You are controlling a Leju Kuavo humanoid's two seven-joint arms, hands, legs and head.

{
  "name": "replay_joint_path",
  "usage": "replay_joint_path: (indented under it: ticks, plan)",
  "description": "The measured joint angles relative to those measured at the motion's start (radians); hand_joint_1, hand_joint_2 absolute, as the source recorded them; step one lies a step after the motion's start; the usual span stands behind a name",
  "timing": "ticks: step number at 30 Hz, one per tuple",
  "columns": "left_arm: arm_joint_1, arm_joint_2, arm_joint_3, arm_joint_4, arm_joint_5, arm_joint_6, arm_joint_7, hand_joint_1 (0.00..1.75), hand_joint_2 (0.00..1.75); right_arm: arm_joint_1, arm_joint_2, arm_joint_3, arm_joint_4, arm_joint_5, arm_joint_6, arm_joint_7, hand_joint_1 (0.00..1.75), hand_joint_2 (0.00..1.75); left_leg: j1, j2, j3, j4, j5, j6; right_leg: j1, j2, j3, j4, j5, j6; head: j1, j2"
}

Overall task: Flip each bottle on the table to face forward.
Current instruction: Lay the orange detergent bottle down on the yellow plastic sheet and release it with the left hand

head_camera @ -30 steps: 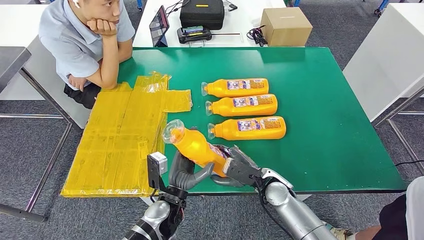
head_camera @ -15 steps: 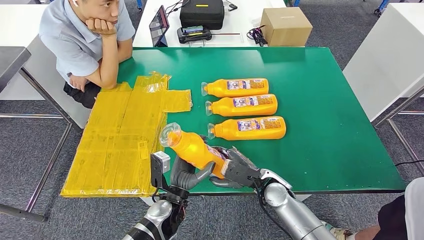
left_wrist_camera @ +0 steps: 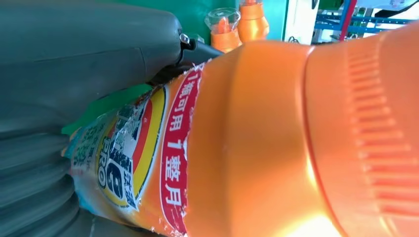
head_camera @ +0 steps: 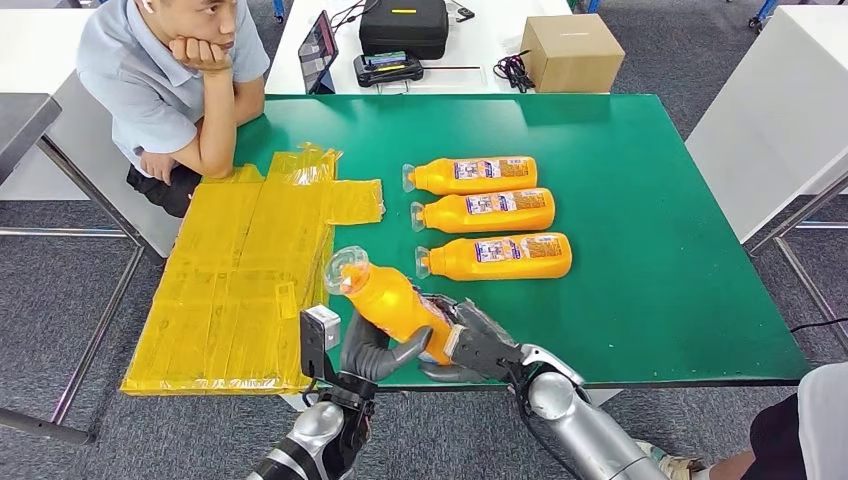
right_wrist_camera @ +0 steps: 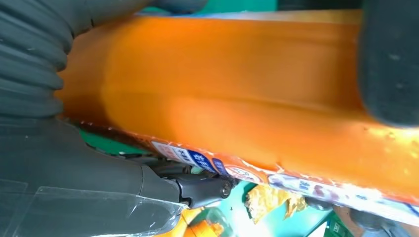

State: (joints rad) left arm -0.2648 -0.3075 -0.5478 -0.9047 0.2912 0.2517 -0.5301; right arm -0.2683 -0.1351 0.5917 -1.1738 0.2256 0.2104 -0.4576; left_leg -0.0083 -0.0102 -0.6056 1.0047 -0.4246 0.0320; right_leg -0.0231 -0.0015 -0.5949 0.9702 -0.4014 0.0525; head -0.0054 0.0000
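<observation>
Holding the orange bottle between both hands, I have it lifted just above the near edge of the green tabletop. My left hand grips it from below, thumb stretched along the body toward the right; my right hand is at the base end, fingers opening to let go of the labelled part. The bottle is tilted, its clear cap pointing up and away to the left, out over the edge of the yellow sheet. In the left wrist view I see the bottle's torn label with red and yellow bands facing the camera, the grey thumb pressed against it. In the right wrist view the plain orange side runs across, a dark finger laid over it.

Farther out, three more orange bottles lie side by side near the middle of the tabletop, caps to the left, labels up. A person sits at the far left corner, leaning on an elbow. Beyond is a white table with a cardboard box and a black case.
</observation>
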Motion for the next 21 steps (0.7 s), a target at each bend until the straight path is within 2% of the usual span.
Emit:
replay_joint_path:
  ticks: [7,21]
  plan:
    - [0.013,0.017,-0.004,-0.024,-0.294,0.191,0.067,1.75,1.75,0.096,0.0,-0.065,-0.017,0.04,-0.042,-0.021,0.0,1.75,0.0,0.0,-0.001,0.0,0.0,0.0,0.0,0.0,-0.001,0.0,0.0,0.0,0.0,0.0]
    - [0.013,0.079,0.039,-0.169,-0.625,0.256,0.166,1.75,1.75,0.174,0.043,-0.14,-0.039,0.09,-0.06,-0.032,0.0,1.75,0.0,0.0,-0.001,0.0,0.0,0.0,0.0,0.0,-0.001,0.0,0.0,0.0,0.0,0.0]
